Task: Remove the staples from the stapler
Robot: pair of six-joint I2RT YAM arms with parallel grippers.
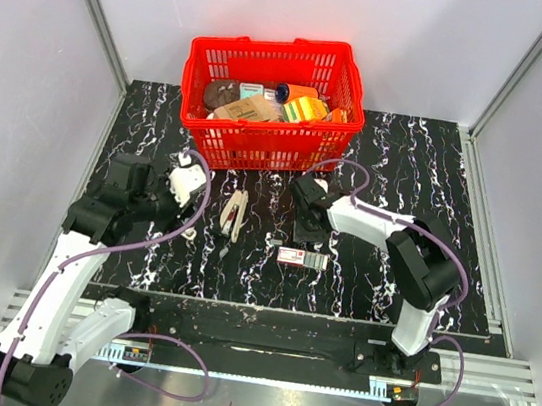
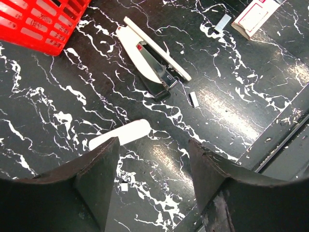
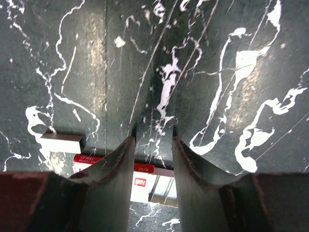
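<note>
1. The left gripper (image 2: 152,145) is released, its fingers wide apart and empty, over the bench's left half.
2. A white strip (image 2: 120,134) lies just ahead of it. Beyond that, the stapler (image 2: 157,72) lies hinged open mid-bench, in front of the red basket (image 1: 259,141) at the far edge.
3. The right gripper (image 3: 153,140) is slightly parted and grasps nothing. A red-and-white box (image 3: 145,182) lies just beside it, toward the near edge.

Looks like a robotics lab test cell: boxed in by plain pale-grey wall panels (image 1: 12,106) on aluminium struts (image 1: 96,12), floored with a black white-veined marble-pattern tabletop (image 1: 409,152), edged by a slotted aluminium mounting rail (image 1: 258,368).
</note>
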